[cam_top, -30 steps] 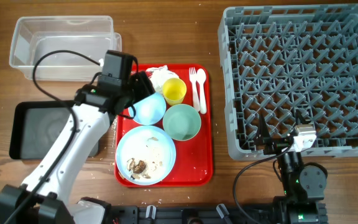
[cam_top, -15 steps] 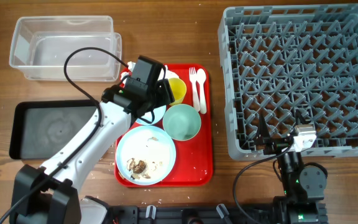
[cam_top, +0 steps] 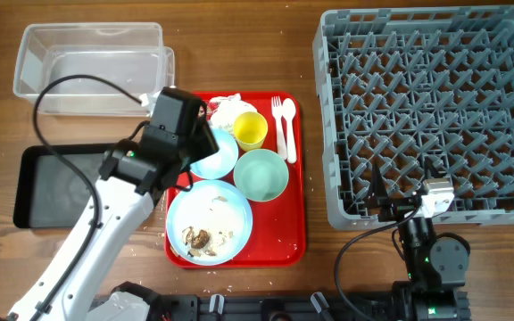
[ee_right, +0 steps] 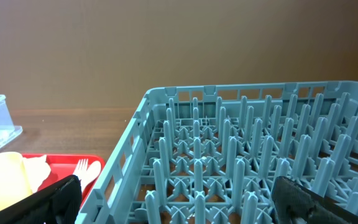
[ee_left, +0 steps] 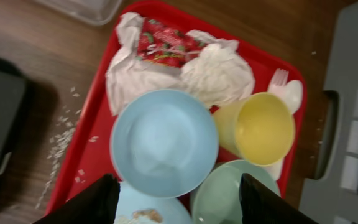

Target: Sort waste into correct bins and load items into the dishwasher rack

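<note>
On the red serving tray (cam_top: 284, 234) my left gripper (cam_top: 202, 147) hovers open over the small light blue bowl (ee_left: 163, 143); nothing is between its fingers (ee_left: 92, 202). Around that bowl lie the yellow cup (ee_left: 263, 127), the mint green bowl (ee_left: 241, 193) and the large blue plate (cam_top: 209, 221) with brown food bits. Behind them lie the crumpled napkin (ee_left: 216, 74) and the red-and-white wrapper (ee_left: 166, 43). The white fork and spoon (cam_top: 284, 125) lie at the tray's right edge. My right gripper (ee_right: 185, 205) stands open at the near edge of the grey dishwasher rack (cam_top: 431, 107).
The clear plastic tub (cam_top: 92, 67) stands at the back left and the black tray (cam_top: 61, 183) in front of it, partly under my left arm. Rice-like crumbs (ee_left: 61, 149) are scattered on the wood left of the red tray.
My left arm swung right towards the yellow cup, then came back left over the small blue bowl. Its jaws narrowed slightly. The right arm has not moved.
</note>
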Controlling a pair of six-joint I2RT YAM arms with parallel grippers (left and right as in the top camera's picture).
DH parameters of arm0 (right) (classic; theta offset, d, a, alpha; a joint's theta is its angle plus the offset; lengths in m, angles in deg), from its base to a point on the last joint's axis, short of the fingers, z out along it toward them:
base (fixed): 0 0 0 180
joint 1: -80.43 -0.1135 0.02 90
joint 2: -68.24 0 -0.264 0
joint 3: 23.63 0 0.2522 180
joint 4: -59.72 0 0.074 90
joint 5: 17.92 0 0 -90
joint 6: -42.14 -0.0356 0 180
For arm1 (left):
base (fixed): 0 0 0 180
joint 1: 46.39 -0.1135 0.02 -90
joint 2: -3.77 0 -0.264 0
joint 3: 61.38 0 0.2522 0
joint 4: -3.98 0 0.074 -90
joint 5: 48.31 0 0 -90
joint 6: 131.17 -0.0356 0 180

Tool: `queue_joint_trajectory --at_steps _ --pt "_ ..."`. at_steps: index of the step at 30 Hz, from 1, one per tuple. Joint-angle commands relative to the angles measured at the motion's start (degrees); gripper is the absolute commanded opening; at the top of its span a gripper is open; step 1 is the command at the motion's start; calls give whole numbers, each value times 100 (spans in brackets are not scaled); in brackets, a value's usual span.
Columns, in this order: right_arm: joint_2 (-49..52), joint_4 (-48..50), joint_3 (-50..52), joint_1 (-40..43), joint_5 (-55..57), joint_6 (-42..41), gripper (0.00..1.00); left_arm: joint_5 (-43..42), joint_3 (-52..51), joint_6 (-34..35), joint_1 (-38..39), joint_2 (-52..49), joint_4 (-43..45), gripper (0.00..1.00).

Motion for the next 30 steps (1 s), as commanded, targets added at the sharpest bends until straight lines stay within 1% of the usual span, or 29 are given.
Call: queue_joint_trajectory --at_steps 1,4,7,10,17,22,28,30 --pt "-20 11 11 -11 61 -81 100 291 59 28 -289 48 -391 62" --pt "-20 11 11 -11 61 -83 100 284 59 319 -601 46 -686 63" --pt "-20 11 11 -11 61 -81 100 94 59 317 -697 46 -870 75" --pt "-20 11 11 -11 61 -83 100 -192 59 317 -697 46 -1093 80" --pt "-20 11 11 -11 61 -83 100 -643 59 317 -695 46 -1694 86" --pt "-20 11 11 -11 61 -81 100 -1029 59 317 -684 122 -2232 87" --pt "-20 11 11 -11 61 -83 100 -1027 59 319 -417 667 -2649 89" --pt "-20 11 11 -11 61 -81 100 -1023 59 435 -249 977 -2743 91"
